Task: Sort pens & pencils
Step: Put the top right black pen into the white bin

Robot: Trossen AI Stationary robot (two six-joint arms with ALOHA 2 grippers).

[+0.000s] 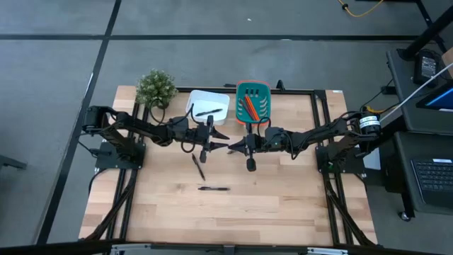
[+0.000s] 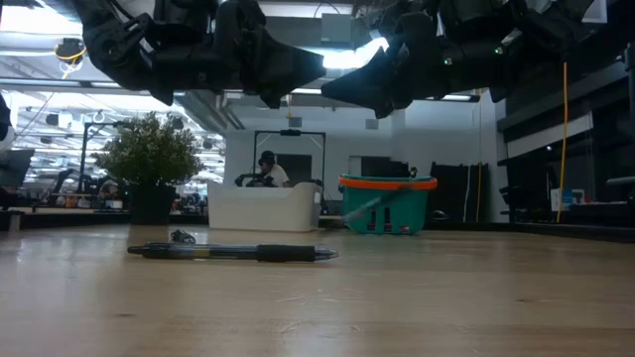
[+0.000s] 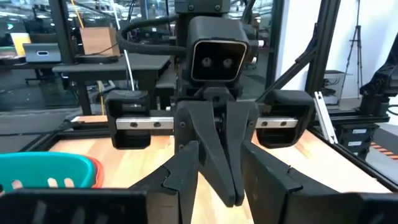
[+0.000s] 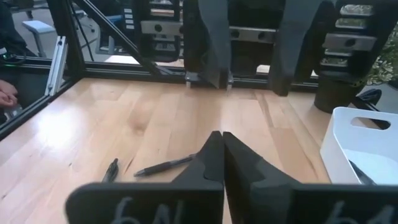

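Observation:
Two black pens lie flat on the wooden table: one (image 1: 213,188) nearer the front, also seen in the low view (image 2: 233,252), and one (image 1: 197,166) lying slantwise under the grippers. A third pen (image 1: 207,113) lies in the white bin (image 1: 219,103). Orange pencils (image 1: 249,106) lie in the teal basket (image 1: 263,91). My left gripper (image 1: 223,142) hangs open above the table's middle, its two fingers (image 4: 208,43) a little apart with nothing between them. My right gripper (image 4: 217,149) faces it tip to tip, shut and empty, level above the table.
A potted plant (image 1: 156,86) stands at the far left beside the white bin. A black frame (image 1: 322,113) runs along the table's edges. Bare wood lies in front of the two pens. A person (image 2: 268,169) sits in the room beyond the table.

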